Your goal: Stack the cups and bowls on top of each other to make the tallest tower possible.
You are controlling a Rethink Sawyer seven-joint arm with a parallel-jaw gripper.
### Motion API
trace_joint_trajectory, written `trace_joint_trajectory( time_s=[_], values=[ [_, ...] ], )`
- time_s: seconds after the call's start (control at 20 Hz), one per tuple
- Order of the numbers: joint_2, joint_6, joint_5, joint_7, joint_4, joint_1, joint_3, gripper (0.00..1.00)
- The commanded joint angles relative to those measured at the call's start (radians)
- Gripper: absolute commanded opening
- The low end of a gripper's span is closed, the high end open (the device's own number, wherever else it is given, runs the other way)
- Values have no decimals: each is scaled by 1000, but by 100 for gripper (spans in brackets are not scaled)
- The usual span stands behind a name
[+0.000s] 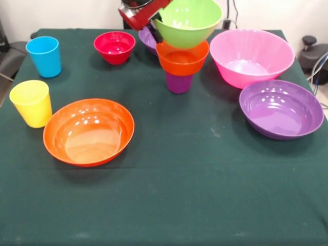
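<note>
A tower stands at the table's far middle. A purple cup (179,82) is upright at the bottom, a small orange bowl (182,59) sits on it, and a green bowl (188,23) is on top, slightly tilted. My gripper (154,26) is at the green bowl's left rim, shut on it. A black finger (156,34) lies against the rim's outside. Loose on the cloth are a blue cup (44,55), a yellow cup (32,103), a small red bowl (115,46), a wide orange bowl (88,132), a large pink bowl (251,57) and a purple bowl (281,108).
A second purple bowl (146,39) sits behind the tower, mostly hidden by the gripper and the stack. The pink bowl is close to the tower's right side. The green tablecloth (174,195) covers the table; dark gear (313,54) lies off its right edge.
</note>
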Motion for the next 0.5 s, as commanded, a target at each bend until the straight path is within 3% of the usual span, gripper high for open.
trace_joint_trajectory(
  time_s=[0.05,0.5],
  values=[
    [51,-54,-84,43,-11,49,-51,0],
    [38,-56,-78,48,5,40,-55,0]
  ],
)
